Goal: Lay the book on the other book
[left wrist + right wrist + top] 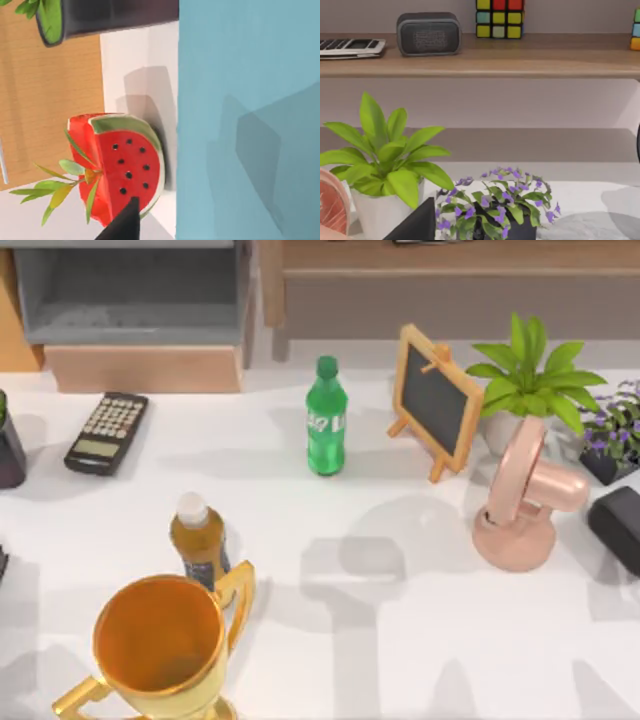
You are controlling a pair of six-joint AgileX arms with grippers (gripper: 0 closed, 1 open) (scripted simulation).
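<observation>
Gold trophy (pixel 160 645) at table's (pixel 400 640) front edge

Looks like a home office or study desk, honestly. The white tabletop (pixel 400 640) is cluttered with desk stuff: a calculator (pixel 106 432) near the left edge, a little chalkboard easel (pixel 436 400) toward the back, a pink desk fan (pixel 525 498) by the right edge, and a potted plant (pixel 530 380) behind it. There's a gold trophy (pixel 165 650) at the front edge and two drink bottles, one green (pixel 326 418), one amber (pixel 198 538). Behind the desk a wooden shelf (pixel 520 57) holds a keyboard (pixel 350 46), a small speaker (pixel 428 33) and a puzzle cube (pixel 499 18). A purple flower pot (pixel 500 210) adds to the lived-in feel.
</observation>
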